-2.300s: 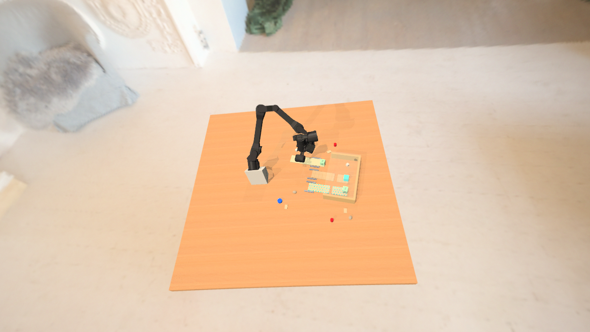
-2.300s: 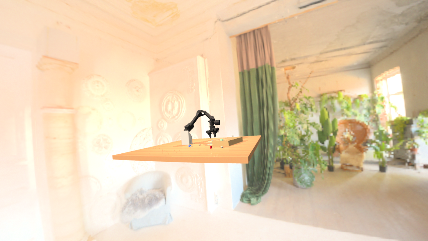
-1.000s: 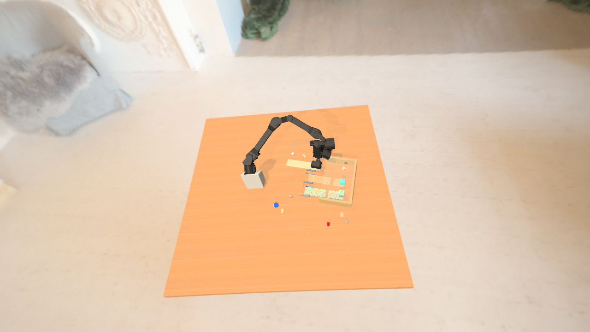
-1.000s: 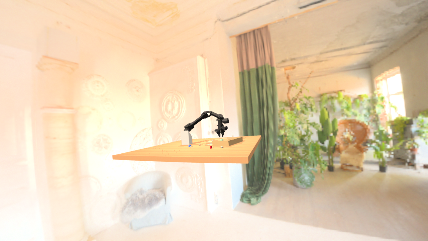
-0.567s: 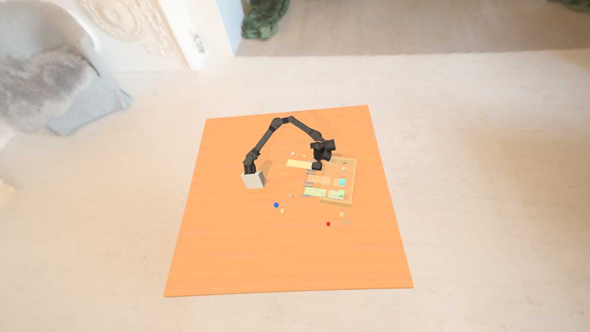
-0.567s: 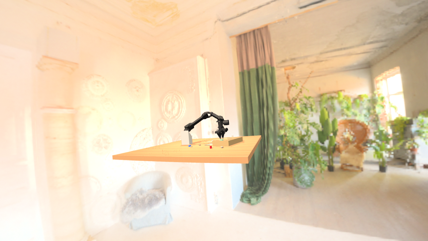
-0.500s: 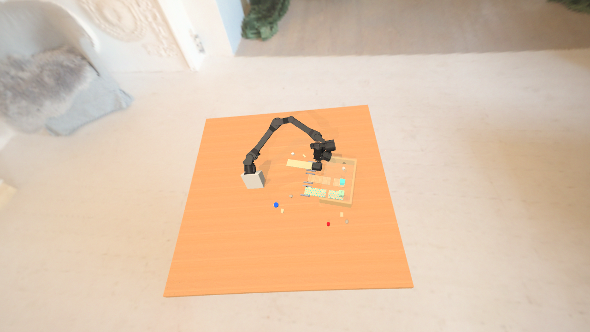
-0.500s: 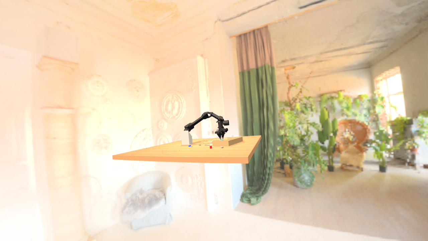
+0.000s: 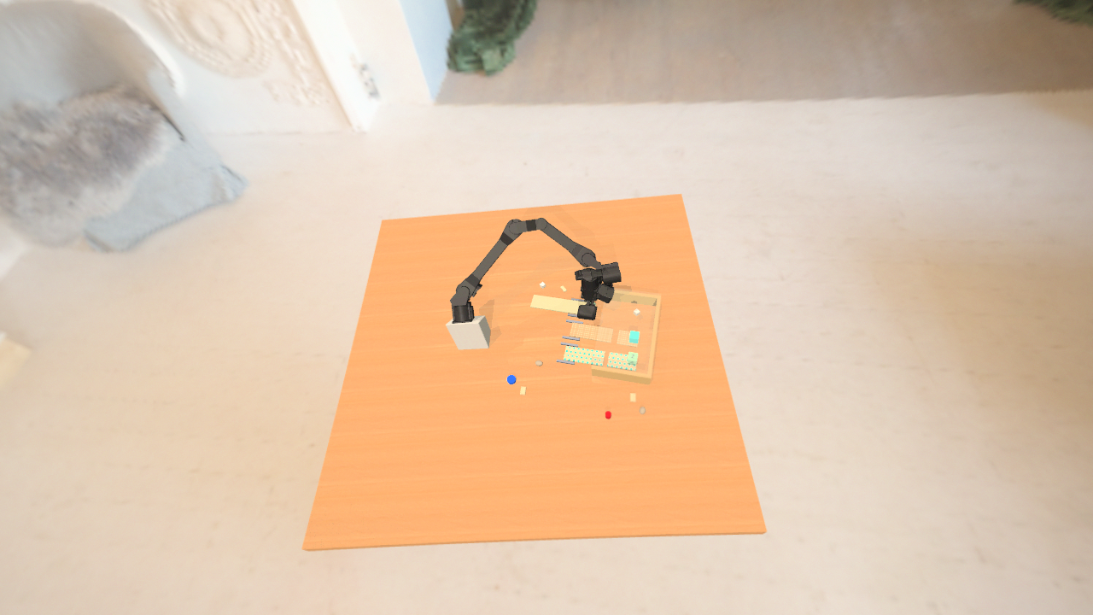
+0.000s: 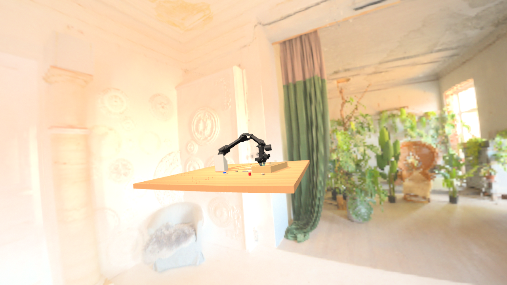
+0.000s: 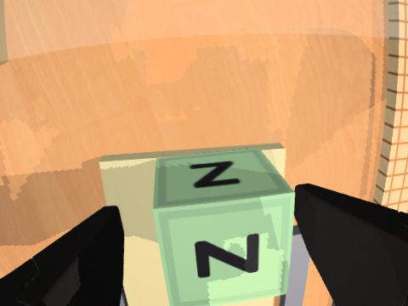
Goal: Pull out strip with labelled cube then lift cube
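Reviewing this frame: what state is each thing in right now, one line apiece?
End effector: open, fingers either side of the cube, not gripping.
Labelled cube: upright, N showing, sitting on the cream strip's end, not lifted.
Cream strip: one piece, drawn out onto the table.
Checked orange strip: lying in the tray.
Dotted green strip: lying in the tray.

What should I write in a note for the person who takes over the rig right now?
Gripper: partly open, low around the N cube, one finger on each side, holding nothing.
Things: the cube sits on the end of the cream strip, which lies pulled out on the table beside the tray. The other strips lie farther along the tray.
Done: the strip is out.
Left: close on the cube, lift it, hold it up.
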You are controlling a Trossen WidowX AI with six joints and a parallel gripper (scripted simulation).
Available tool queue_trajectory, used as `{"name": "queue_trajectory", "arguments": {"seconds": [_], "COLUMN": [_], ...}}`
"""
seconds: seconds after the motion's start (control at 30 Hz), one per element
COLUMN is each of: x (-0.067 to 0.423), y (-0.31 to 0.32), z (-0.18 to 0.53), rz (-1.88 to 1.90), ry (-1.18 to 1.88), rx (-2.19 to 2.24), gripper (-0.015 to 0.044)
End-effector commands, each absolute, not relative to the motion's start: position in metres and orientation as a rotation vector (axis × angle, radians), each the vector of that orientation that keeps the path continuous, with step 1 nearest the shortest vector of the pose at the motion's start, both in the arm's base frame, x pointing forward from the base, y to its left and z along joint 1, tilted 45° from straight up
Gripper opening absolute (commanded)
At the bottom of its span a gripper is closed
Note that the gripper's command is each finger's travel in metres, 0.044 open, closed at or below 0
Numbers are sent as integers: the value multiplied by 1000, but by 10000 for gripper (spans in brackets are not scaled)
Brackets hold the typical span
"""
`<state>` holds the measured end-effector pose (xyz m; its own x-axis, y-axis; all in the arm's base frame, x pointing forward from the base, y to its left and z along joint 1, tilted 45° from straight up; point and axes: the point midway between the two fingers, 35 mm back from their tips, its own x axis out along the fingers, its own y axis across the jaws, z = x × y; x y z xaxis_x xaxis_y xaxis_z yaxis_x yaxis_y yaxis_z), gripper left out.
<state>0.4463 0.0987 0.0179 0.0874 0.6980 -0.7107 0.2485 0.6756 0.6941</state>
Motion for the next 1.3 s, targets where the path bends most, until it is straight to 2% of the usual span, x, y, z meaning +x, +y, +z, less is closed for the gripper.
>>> {"name": "queue_trajectory", "arguments": {"seconds": [0.0,0.13,0.37,0.5,1.27], "x": [446,446,446,444,372], "y": [100,99,99,98,62], "z": [15,17,17,18,32], "rz": [395,399,399,398,391], "ry": [1491,1488,1488,1488,1496], "rx": [832,827,827,827,832], "gripper": [250,145,98,0,0]}}
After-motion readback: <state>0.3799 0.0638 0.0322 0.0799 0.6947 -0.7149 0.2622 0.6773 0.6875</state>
